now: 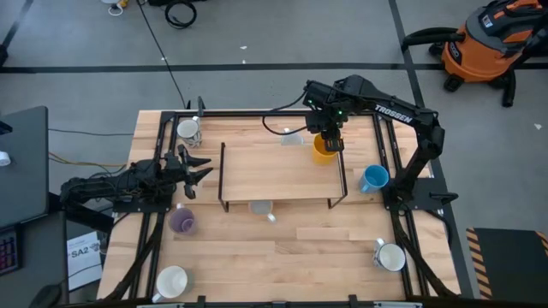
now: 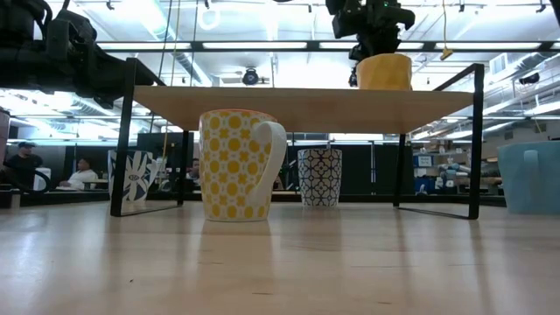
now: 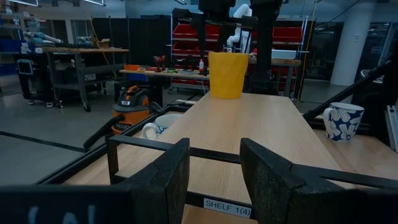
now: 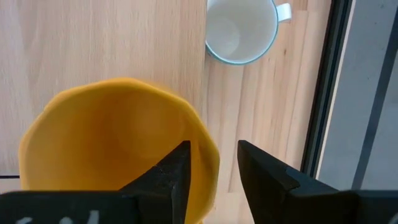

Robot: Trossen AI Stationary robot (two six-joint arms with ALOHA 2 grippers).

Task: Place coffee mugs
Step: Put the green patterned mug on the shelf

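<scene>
Right gripper (image 1: 328,142) sits directly over the yellow mug (image 1: 324,149), which stands upright on the shelf (image 1: 282,171) at its far right corner. In the right wrist view the fingers (image 4: 171,177) are parted, one inside the mug's (image 4: 118,143) rim, the other outside it, straddling the wall. Can't tell if they touch the wall. Low view: the mug (image 2: 383,72) rests on the shelf top (image 2: 306,96), gripper (image 2: 372,44) right above its rim.

Left gripper (image 1: 195,171) hovers at the shelf's left edge, fingers (image 3: 165,180) spread, holding nothing, pointed across the shelf toward the yellow mug (image 3: 228,74).

Other mugs:
- blue mug (image 1: 372,178) on the table (image 1: 291,257), just right of the shelf
- patterned mug (image 1: 260,208) under the shelf's near edge
- purple mug (image 1: 181,221) near left
- white mug (image 1: 170,282) at the near left corner
- white mug (image 1: 391,257) near right
- white mug (image 1: 188,131) far left
- one more mug (image 1: 293,137) at the shelf's far edge, left of the right gripper
</scene>
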